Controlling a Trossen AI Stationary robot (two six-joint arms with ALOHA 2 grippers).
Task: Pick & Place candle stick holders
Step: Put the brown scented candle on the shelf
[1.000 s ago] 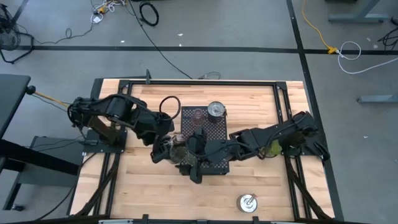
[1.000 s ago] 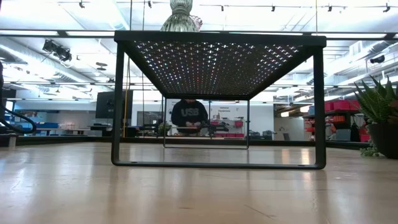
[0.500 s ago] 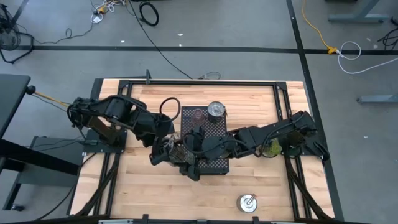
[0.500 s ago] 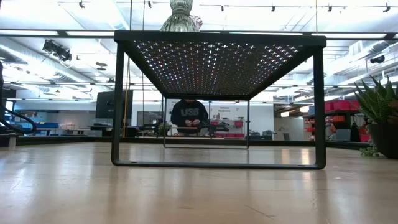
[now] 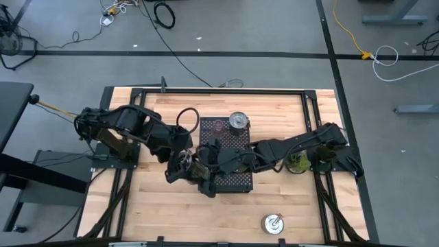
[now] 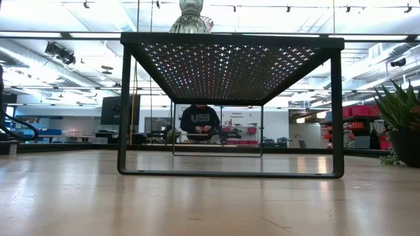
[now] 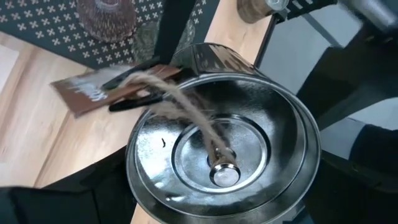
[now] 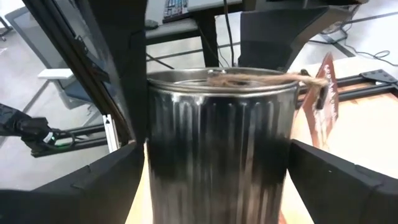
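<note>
Rightward no more: the right gripper (image 5: 201, 167) has barely moved at the black perforated tray's left edge since the earlier high view, and still meets the left gripper (image 5: 183, 163) there. The left arm has hardly shifted.

Nearest, by the near edge of the tabletop (image 5: 158, 213) and right of its middle, a silver disc-base holder (image 5: 273, 222) stands alone, well apart from both arms.

Farther in, around the middle of the tabletop at the tray's left edge, both grippers close in on one ribbed silver holder (image 7: 217, 155). The left gripper grasps it, its dark fingers pressed to either side of the shiny wall. A strand of twine (image 7: 186, 112) runs over the rim into the cup, and a brown tag (image 7: 93, 93) hangs off it. The right gripper stands spread around the same holder, one finger on each side with a sliver of gap showing, so it is released rather than clenched.

Close to the right edge of the tabletop, beside the right arm, sits a small potted plant (image 5: 298, 163).

At the far end of the tray stand a second silver holder (image 5: 238, 121) and, just beside it, a pinkish glass holder (image 5: 218, 126).

From table height, a pale glass holder (image 6: 190, 16) shows on top of the tray; which one it is cannot be told. Beyond the table a person (image 6: 199, 121) sits in the room.
</note>
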